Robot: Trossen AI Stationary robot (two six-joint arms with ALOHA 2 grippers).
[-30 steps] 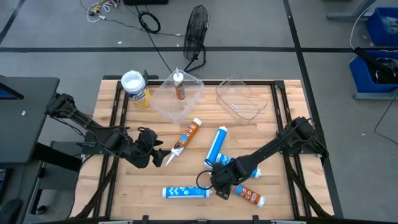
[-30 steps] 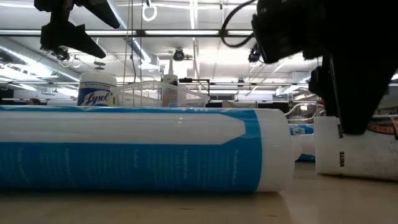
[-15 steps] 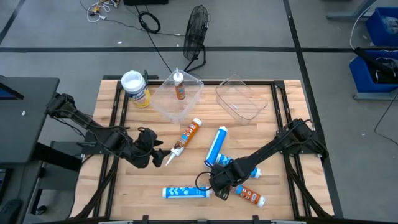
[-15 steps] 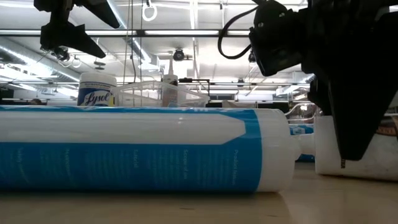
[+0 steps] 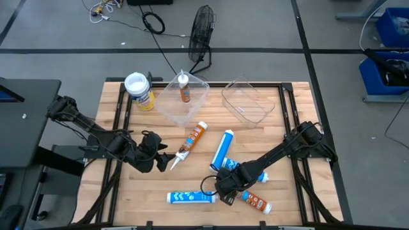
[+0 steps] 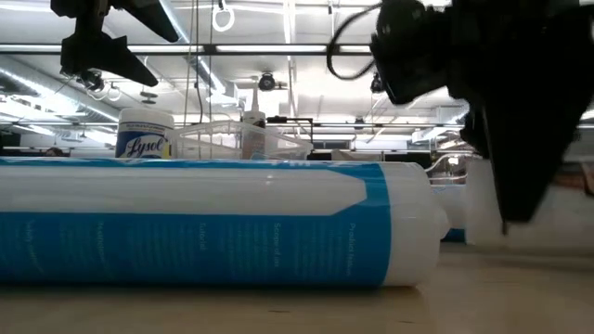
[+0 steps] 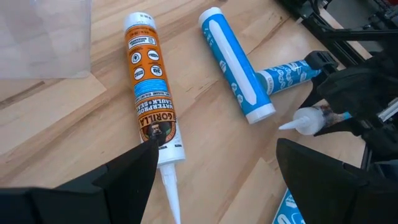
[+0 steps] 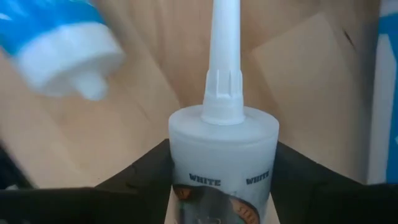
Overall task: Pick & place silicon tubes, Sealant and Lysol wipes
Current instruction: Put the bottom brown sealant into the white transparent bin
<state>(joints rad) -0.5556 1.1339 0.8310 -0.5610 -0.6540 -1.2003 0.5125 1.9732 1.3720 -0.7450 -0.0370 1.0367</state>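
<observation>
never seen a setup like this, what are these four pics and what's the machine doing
It is a robot with two dark arms at a wooden table, each ending in two-fingered jaws. One picture looks straight down, one sits at table height, and two come from cameras on the wrists.

On the table: the Lysol wipes, two clear bins with one tube standing in the left one, and caulk tubes lying about, some blue, some orange.

The right gripper is closed around an orange tube; its wrist view shows that tube's white nozzle between the jaws. The left gripper is open, hovering over the nozzle end of another orange tube.
</observation>
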